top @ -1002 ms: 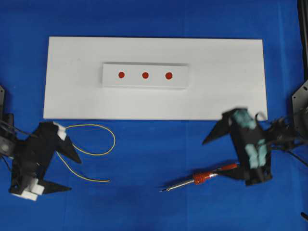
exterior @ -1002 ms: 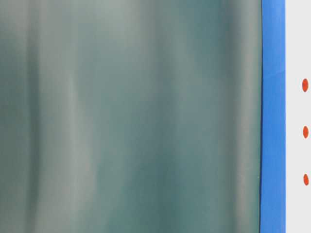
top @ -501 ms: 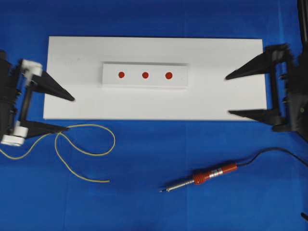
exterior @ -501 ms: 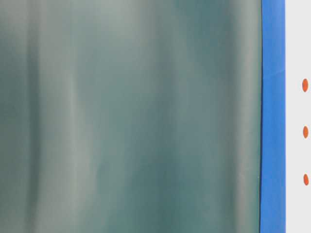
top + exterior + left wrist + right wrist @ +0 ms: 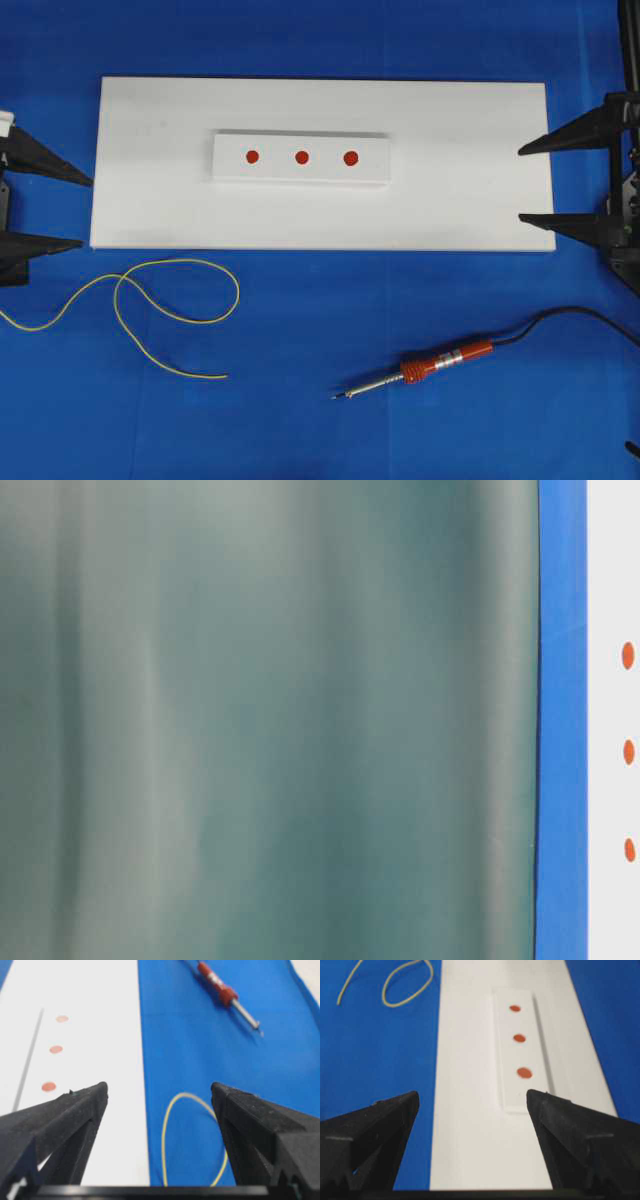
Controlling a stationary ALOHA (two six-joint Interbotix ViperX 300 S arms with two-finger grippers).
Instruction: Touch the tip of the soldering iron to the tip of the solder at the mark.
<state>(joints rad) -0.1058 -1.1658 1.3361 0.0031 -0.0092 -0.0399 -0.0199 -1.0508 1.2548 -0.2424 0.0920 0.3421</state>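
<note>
A big white board (image 5: pixel 320 200) lies on a blue cloth (image 5: pixel 320 420). On the board sits a smaller white block (image 5: pixel 302 175) with three red dots (image 5: pixel 302 156) in a row. The left gripper (image 5: pixel 70 212) is at the far left edge of the view from above, just beside the left end of the board. Its two black fingers (image 5: pixel 40 162) are spread wide apart and hold nothing. The right gripper (image 5: pixel 530 185) is at the far right, with its pointed fingers (image 5: pixel 565 135) over the right end of the board. They are wide apart too, and they hold nothing. The solder (image 5: pixel 180 310) is a thin yellow wire lying in loose loops on the cloth, in front of the left part of the board. No gripper touches it. The soldering iron (image 5: pixel 420 370) lies flat on the cloth in front of the right part of the board, well apart from the solder. Its dark tip points left toward the solder, and its black cord (image 5: pixel 570 318) runs off to the right. The table-level view is mostly a blurry grey-green blur, with a strip of blue and three red dots at its right edge
</note>
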